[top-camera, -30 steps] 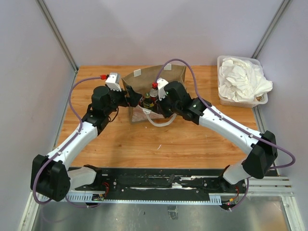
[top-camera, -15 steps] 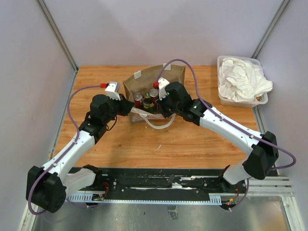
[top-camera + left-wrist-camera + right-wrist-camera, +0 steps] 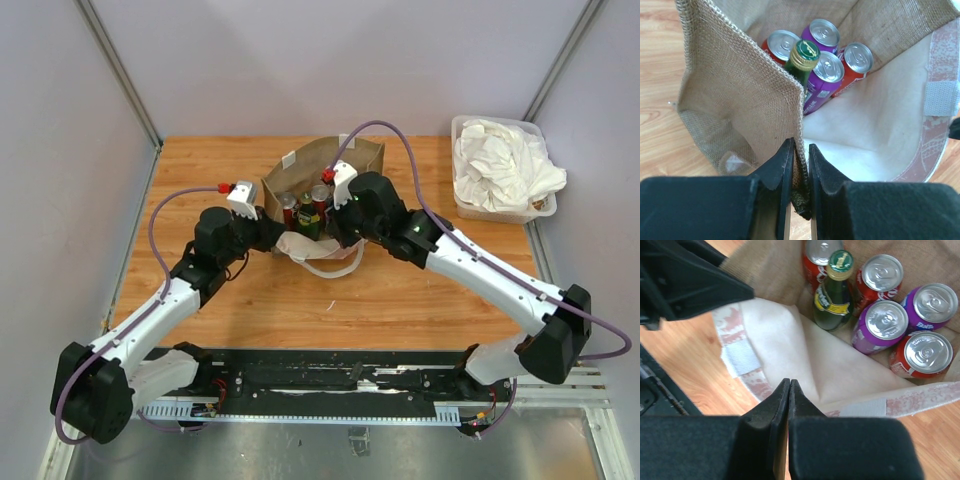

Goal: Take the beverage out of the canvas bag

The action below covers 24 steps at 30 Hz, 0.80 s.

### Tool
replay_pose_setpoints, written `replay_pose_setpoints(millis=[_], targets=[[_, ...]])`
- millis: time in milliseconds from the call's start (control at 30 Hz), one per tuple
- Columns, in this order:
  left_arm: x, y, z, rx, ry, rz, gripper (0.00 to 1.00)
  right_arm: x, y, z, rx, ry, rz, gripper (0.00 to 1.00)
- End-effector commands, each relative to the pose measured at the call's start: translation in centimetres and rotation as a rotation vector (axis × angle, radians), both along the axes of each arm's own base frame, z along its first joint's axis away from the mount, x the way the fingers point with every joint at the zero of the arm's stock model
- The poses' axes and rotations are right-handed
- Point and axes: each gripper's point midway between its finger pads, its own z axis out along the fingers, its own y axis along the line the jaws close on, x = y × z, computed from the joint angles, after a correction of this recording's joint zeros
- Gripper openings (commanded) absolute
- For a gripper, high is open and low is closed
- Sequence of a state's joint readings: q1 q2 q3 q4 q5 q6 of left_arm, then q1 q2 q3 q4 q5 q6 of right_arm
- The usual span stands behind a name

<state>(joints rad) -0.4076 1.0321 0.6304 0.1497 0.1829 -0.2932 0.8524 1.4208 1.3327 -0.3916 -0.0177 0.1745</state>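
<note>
Fabric at the side wall of the canvas bag (image 3: 735,95) is now pinched in the left gripper (image 3: 800,155), whose fingers stood apart a second ago. That holds the mouth wide together with the right gripper (image 3: 788,387), shut on the bag's front rim, with the green bottle (image 3: 834,287) and cans (image 3: 882,320) still standing inside.

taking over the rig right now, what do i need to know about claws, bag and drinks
Left claw: shut on the canvas bag, pinching its side wall.
Right claw: shut on the bag's front rim, by the white lining.
In the bag: green bottle plus red and purple cans, all upright.
Done: bag mouth open, wall gripped.
Left: lift a beverage out; none is out yet.
</note>
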Motion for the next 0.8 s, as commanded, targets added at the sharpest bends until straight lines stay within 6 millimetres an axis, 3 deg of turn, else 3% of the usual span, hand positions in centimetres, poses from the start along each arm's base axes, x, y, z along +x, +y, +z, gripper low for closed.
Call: replay_pose_setpoints(millis=[0,267,433,667,767], targets=[[-2.0,-0.9,-4.4,0.055,0.123,-0.049,0.03,-1.8,-0.1,2.0,0.048,-0.012,-0.004,0.01],[-2.5,-1.5,-5.8,0.077,0.152,-0.059,0.02,-3.6,-2.0,-2.0,0.006,0.06,-0.045,0.01],[-3.0,-1.9,-6.4,0.078,0.171,-0.069,0.03,-3.6,-2.9,-4.7,-0.051,0.094,-0.086,0.01],[-3.0,-1.8,-5.9,0.073,0.163,-0.059,0.02,-3.5,-6.3,-8.8,-0.177,0.17,-0.26,0.01],[-3.0,-2.0,-5.7,0.071,0.163,-0.065,0.02,-3.9,-5.6,-8.0,-0.151,0.178,-0.216,0.01]])
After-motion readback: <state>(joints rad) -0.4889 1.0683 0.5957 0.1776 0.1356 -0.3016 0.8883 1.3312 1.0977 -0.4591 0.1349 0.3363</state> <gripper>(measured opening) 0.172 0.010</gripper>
